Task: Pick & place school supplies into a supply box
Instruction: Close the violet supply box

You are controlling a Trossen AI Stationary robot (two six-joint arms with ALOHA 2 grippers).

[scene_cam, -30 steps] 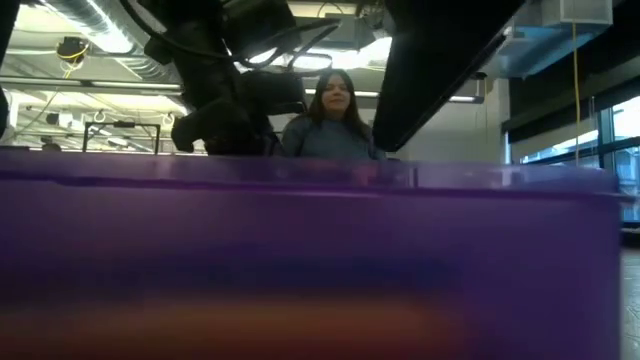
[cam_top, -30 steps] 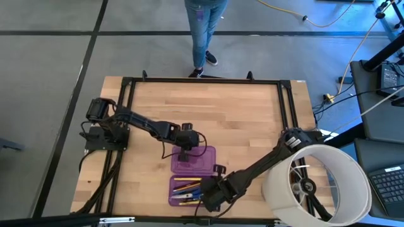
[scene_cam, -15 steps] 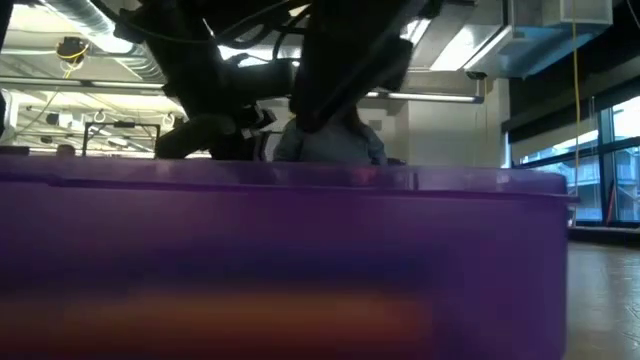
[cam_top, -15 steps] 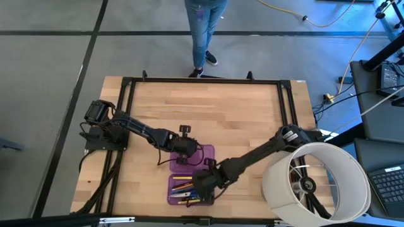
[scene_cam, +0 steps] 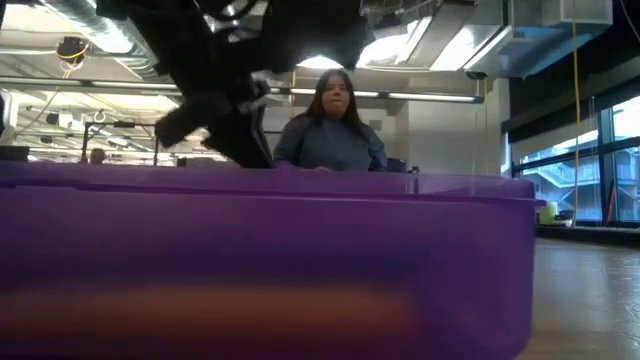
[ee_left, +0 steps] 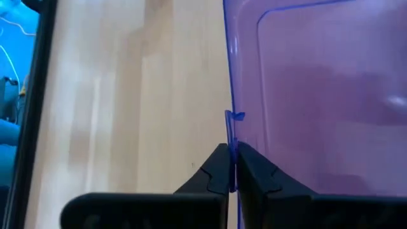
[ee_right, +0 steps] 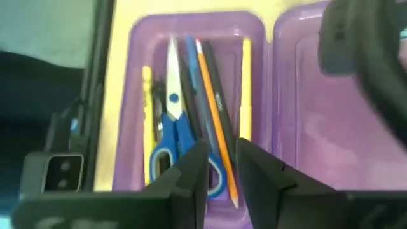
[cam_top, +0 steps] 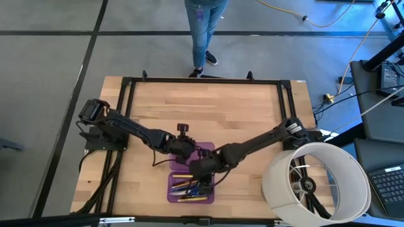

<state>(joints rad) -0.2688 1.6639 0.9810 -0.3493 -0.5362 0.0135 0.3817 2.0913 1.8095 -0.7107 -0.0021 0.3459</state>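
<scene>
The purple supply box lies open on the wood, its lid half toward the far edge and its tray half toward the near edge. Yellow pencils, an orange pencil, pens and blue-handled scissors lie flat in the tray. My left gripper is at the lid's far side, shut on its wall. My right gripper hangs open over the tray, fingers pointing down above the supplies. In the low view the box's near wall fills the foreground. My left gripper pinches the lid half's far wall, one finger inside the lid and one outside over the wood. The fingers lie along the wall and slant down from above. The lid rests flat on the table.
A large white cylinder stands off the table's near right corner. Black frame rails run round the table. A person stands at the far edge, also seen in the low view. Bare wood lies beyond the box.
My right gripper has swung from the box's near right corner toward the table's left and far side, ending over the tray. My left gripper has risen a little, still at the lid's far wall. The box has shifted slightly leftward.
</scene>
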